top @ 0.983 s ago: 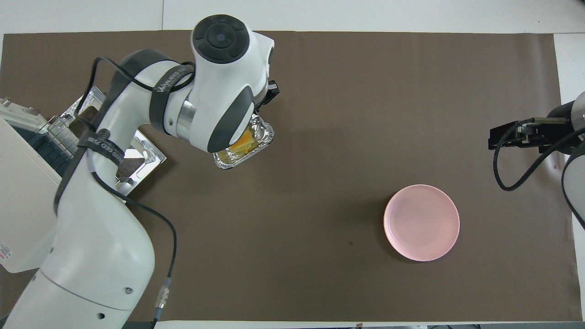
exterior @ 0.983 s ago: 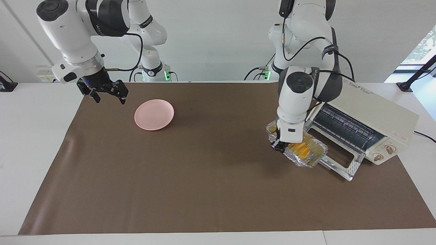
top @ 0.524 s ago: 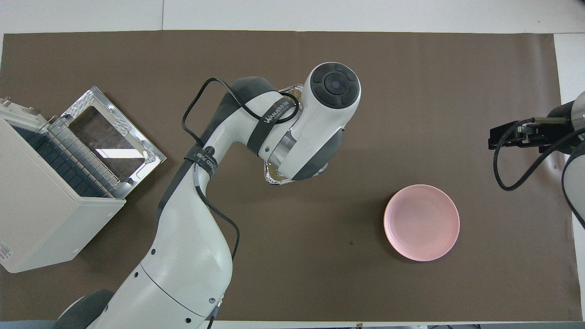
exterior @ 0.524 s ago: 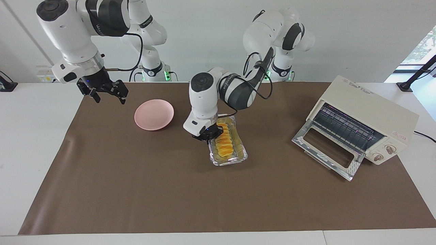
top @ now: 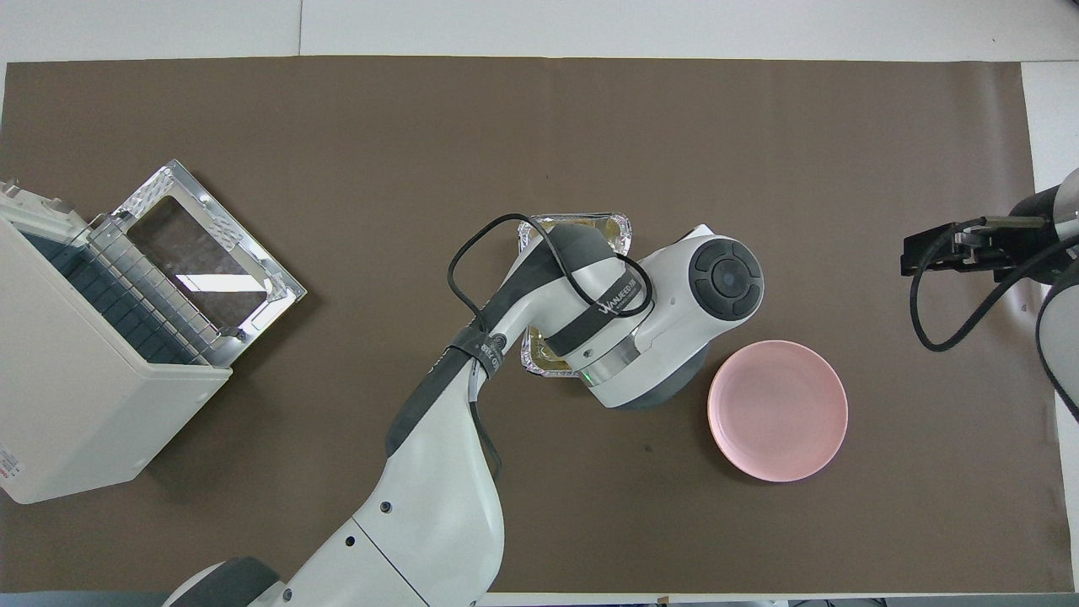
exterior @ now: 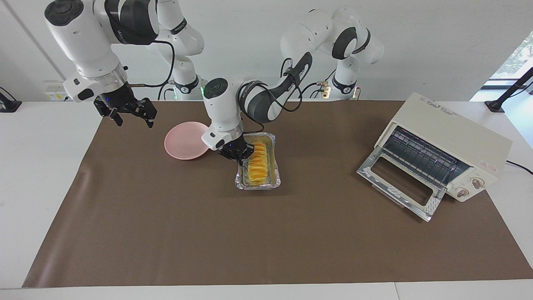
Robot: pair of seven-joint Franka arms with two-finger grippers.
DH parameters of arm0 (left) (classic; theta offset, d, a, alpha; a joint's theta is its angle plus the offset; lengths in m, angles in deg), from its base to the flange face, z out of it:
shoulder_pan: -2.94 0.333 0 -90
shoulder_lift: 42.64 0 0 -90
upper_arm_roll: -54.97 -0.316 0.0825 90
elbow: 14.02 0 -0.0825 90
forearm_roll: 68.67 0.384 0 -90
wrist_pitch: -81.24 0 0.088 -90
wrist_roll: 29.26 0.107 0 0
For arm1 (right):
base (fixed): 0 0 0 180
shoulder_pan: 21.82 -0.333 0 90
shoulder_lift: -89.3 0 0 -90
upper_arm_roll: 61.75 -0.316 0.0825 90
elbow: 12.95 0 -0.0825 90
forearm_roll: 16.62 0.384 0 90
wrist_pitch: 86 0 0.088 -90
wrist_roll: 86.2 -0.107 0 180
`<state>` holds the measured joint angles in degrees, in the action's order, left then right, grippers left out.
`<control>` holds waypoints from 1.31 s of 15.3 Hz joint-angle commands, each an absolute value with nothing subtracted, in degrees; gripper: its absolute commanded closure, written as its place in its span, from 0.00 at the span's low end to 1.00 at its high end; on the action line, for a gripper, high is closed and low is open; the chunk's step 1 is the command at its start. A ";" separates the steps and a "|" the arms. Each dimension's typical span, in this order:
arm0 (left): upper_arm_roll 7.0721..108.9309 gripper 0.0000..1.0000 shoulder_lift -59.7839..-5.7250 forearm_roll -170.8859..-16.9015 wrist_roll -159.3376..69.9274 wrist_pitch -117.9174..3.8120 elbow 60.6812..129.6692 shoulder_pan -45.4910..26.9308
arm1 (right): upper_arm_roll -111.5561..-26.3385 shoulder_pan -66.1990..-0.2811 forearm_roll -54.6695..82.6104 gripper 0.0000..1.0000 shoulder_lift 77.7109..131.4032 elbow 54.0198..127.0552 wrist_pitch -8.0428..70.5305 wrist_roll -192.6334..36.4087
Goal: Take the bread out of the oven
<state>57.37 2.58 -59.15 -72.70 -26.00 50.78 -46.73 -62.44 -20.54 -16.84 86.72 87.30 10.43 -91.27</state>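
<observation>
The bread (exterior: pixel 258 162), a golden ridged loaf, lies in a crinkled foil tray (exterior: pixel 272 139) at the middle of the brown mat, beside the pink plate (exterior: pixel 183 141). My left gripper (exterior: pixel 237 153) is shut on the tray's rim on the plate's side. The tray is low at the mat; I cannot tell whether it touches. In the overhead view my left arm covers the bread, and only the tray's ends (top: pixel 582 222) show. The cream oven (exterior: pixel 454 137) stands at the left arm's end with its glass door (exterior: pixel 397 187) folded down and its rack bare. My right gripper (exterior: pixel 129 111) waits open above the mat's edge.
The pink plate (top: pixel 777 410) lies toward the right arm's end, close to my left wrist. The oven (top: pixel 76 362) and its open door (top: pixel 206 253) take up the left arm's end. The brown mat (exterior: pixel 266 241) covers the table.
My left arm has carried the foil tray with the bread from the oven's door across the mat to beside the pink plate and turned it. The right arm has not moved.
</observation>
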 commanded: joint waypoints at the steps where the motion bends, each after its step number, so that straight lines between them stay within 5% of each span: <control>1: 57.08 0.80 -0.98 -58.03 -70.31 -30.46 57.69 -47.07 | -62.98 -19.88 -17.85 0.00 86.40 86.89 9.27 -90.15; 3: 57.17 0.00 -0.89 -58.56 -69.69 -32.04 57.69 -46.81 | -62.98 -19.88 -17.85 0.00 86.40 86.89 9.27 -90.15; 10: 56.99 0.00 -6.42 -66.02 -67.41 -22.66 54.10 -39.88 | -62.45 -17.86 -17.85 0.00 86.23 86.98 9.09 -89.89; 12: 56.47 0.00 -12.72 -71.10 -66.71 -20.64 54.53 -34.45 | -62.62 -18.03 -17.24 0.00 86.14 87.50 11.89 -89.80; 17: 56.38 0.00 -21.44 -71.39 -60.12 -9.56 55.76 -22.40 | -63.33 -26.45 -16.97 0.00 87.71 89.70 17.79 -92.24; 20: 56.38 0.00 -26.98 -71.39 -56.70 -5.25 60.05 -14.04 | -63.33 -34.18 -16.71 0.00 93.59 88.21 19.63 -100.59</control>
<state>55.92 -22.43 -70.34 -59.44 -6.98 54.41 -18.20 -63.49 -30.24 -16.77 89.97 88.98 17.45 -96.37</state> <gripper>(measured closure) 0.000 0.000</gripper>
